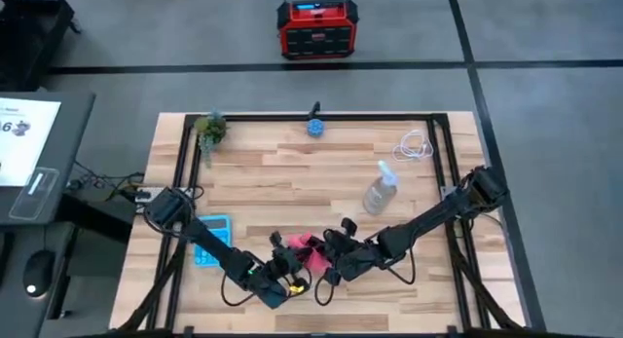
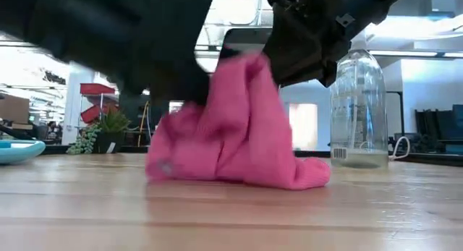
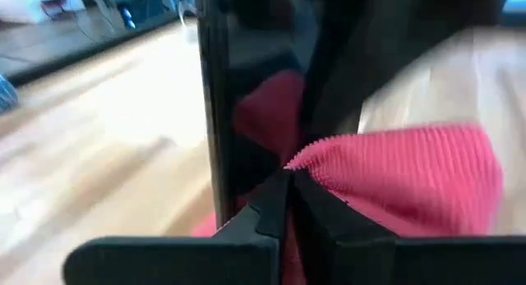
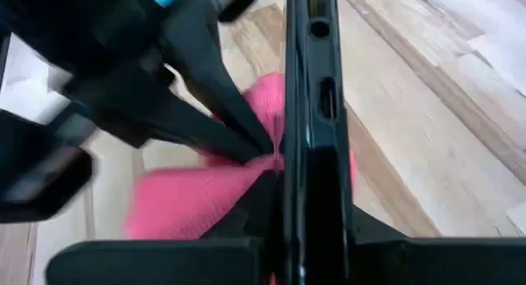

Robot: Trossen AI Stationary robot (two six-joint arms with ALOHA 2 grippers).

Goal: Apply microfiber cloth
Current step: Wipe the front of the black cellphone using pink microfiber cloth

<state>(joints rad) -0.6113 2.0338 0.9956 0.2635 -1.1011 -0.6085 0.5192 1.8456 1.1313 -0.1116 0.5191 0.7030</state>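
Microfiber cloth (image 1: 305, 248) bunched in the left (image 1: 289, 272) pincer, phone in the right (image 1: 329, 252).

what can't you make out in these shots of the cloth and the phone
- Phone: only its edge shows in the right wrist view, so its screen can't be seen; the high view hides it under the grippers.
- Cloth: its top is covered by dark arm parts in the low view.
- Left gripper: blurred in its wrist view, though its tips meet on cloth.
- Right gripper: its fingers are mostly hidden by the phone.
- Calculator: cut off by the low view's edge.
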